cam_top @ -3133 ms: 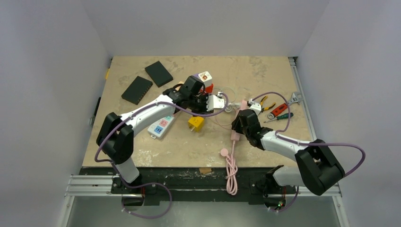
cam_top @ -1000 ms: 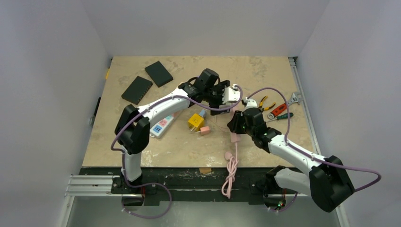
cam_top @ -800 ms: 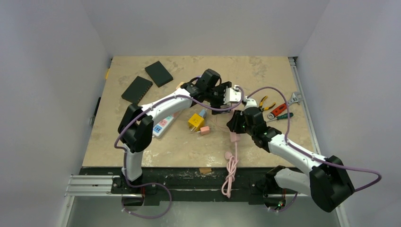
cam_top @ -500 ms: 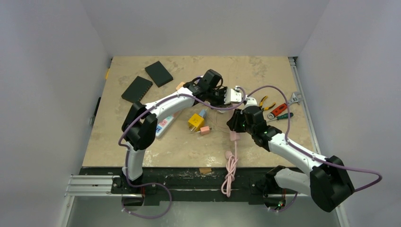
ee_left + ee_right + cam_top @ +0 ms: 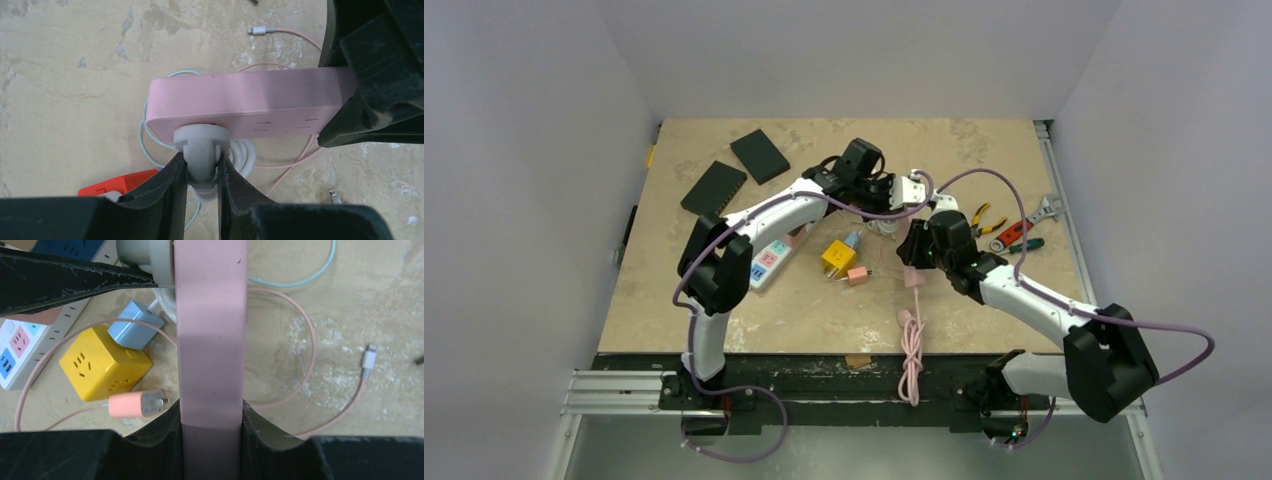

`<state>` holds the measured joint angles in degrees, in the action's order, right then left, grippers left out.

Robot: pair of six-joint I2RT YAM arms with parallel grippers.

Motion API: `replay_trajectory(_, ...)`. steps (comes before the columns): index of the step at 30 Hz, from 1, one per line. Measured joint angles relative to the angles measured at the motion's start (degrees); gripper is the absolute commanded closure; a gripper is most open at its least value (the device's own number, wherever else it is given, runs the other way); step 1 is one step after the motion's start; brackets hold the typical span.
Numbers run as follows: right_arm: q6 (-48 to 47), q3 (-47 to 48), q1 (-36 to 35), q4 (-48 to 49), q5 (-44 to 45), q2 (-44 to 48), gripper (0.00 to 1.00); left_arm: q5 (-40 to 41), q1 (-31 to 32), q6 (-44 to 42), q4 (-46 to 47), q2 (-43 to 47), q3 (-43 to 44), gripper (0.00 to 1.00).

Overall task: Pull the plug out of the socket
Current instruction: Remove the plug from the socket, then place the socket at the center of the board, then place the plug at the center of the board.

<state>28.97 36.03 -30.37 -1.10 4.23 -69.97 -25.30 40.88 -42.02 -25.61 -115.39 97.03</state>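
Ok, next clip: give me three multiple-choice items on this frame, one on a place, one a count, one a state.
1. Where is the grey plug? A) in the pink power strip B) lying loose, unplugged C) on the floor
2. How many flat black boxes show in the top view? A) one B) two C) four
3. The left gripper is: A) wide open B) shut on the grey plug C) out of view
Answers: 1 A, its collar sits against the strip's face; 2 B, both lie far left; 3 B, its fingers squeeze the plug's neck.
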Motion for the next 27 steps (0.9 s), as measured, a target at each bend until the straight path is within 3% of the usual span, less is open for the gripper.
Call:
replay_trajectory(9, -0.5, 2.6, 1.7, 5.9, -3.1, -7.2, 1.00, -1.0, -3.4, 0.0, 2.0, 1.2, -2.2, 1.00)
replay_trajectory(15, 1.7, 2.2, 7.8, 2.0, 3.7, -13.0, 1.00, -2.5, -5.3, 0.4, 1.2, 4.8, -5.6, 1.00)
replay_trajectory(21, 1.6, 2.0, 9.9, -0.4, 5.3, -12.9, 1.00, -2.9, -5.5, 0.8, 0.7, 5.4, -6.2, 1.00)
replay_trajectory(27, -0.7, 15.1, 15.7, -5.6, 3.5, -17.2, 1.00, -2.4, -5.0, 2.7, 0.7, 4.7, -5.0, 1.00)
